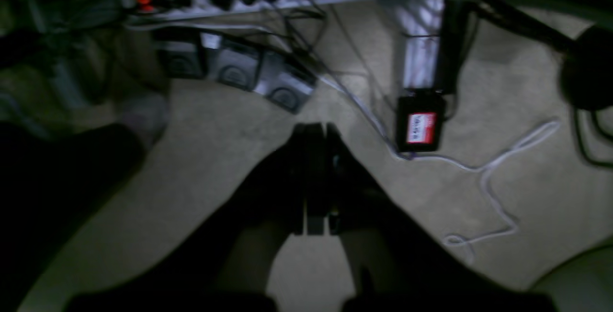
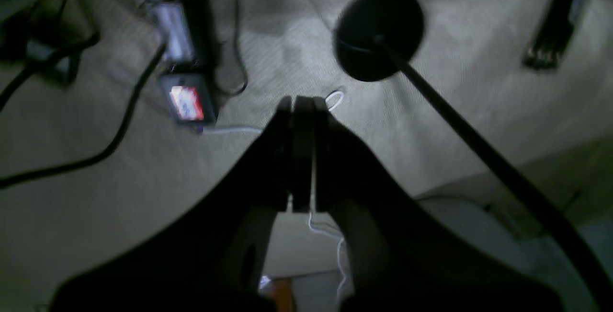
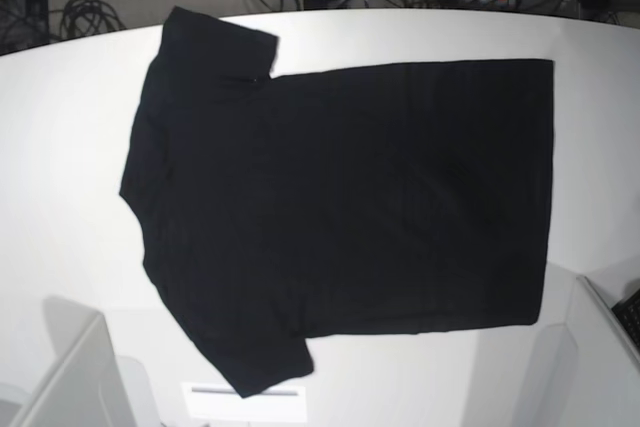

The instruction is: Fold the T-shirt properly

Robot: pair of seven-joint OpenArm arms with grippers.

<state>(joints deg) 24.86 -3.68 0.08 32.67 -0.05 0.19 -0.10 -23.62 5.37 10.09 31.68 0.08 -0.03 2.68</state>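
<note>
Black T-shirt (image 3: 350, 207) spread flat on white table (image 3: 60, 147), plain side up, lying sideways in base view: collar end toward left, hem along right. One sleeve pointing to far left corner, other to near edge at lower left. Cloth mostly smooth, faint wrinkles only. Neither arm visible in base view.

Left gripper (image 1: 316, 178) in left wrist view: fingers pressed together, no gap showing, nothing between them. Pointing down at beige carpet (image 1: 527, 182), well away from shirt. Beyond it, three grey foot pedals (image 1: 239, 70) in a row, small black box (image 1: 419, 122) with red-and-white label, white cable (image 1: 498, 163) looping across floor, power strip (image 1: 163, 3) with red switch along top. Picture dim and blurred.

Right gripper (image 2: 301, 154) in right wrist view: likewise closed tight, holding nothing, over same carpet. Round black stand base (image 2: 378, 34) just beyond tips, its black pole (image 2: 483, 154) running to lower right. Labelled black box (image 2: 187, 101) to left, black cable (image 2: 110, 144) curving across floor, thin white cable (image 2: 330, 101) behind fingers. Also blurred.
</note>
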